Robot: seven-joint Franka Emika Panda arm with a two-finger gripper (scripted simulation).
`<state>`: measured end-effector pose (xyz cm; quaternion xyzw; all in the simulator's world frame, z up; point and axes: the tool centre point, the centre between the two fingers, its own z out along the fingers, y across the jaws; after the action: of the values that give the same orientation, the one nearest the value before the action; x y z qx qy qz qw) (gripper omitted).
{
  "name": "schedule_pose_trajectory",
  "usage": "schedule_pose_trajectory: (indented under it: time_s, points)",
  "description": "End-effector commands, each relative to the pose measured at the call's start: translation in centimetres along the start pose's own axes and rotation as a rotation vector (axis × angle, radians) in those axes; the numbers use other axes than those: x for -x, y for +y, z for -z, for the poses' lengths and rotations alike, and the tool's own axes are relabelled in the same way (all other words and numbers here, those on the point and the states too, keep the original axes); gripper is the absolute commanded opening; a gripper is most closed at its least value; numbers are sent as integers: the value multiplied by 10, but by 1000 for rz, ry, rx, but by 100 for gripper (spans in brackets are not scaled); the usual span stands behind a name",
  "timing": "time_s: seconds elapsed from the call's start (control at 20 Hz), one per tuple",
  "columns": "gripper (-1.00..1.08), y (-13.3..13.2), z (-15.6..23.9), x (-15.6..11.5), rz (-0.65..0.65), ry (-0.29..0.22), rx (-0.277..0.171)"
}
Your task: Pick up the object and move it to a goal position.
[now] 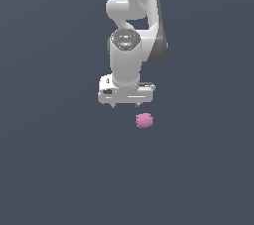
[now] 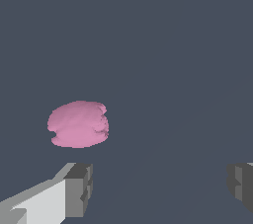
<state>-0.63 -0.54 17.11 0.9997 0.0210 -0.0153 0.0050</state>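
Observation:
The object [image 1: 144, 120] is a small pink bumpy lump lying on the dark grey surface, just below and toward the exterior view's right of my white gripper [image 1: 126, 105]. In the wrist view the object [image 2: 79, 124] lies ahead of one grey fingertip [image 2: 79, 188], outside the gap between the fingers. My gripper [image 2: 160, 186] is open, its fingers spread wide with nothing between them. The fingertips barely show under the hand in the exterior view.
The white arm [image 1: 135, 26] rises behind the gripper toward the top of the exterior view. A plain dark grey surface [image 1: 59, 169] extends all around.

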Motion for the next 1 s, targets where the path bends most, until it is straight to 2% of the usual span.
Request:
schedule_pose_trajectory:
  time_s: [0.0,0.5,0.95]
  points:
    - [100,0,0,0,0,0,0]
    - [100,18,-8,2,-71,-12,-9]
    - [100,15,-9,2,-101,-11,-9]
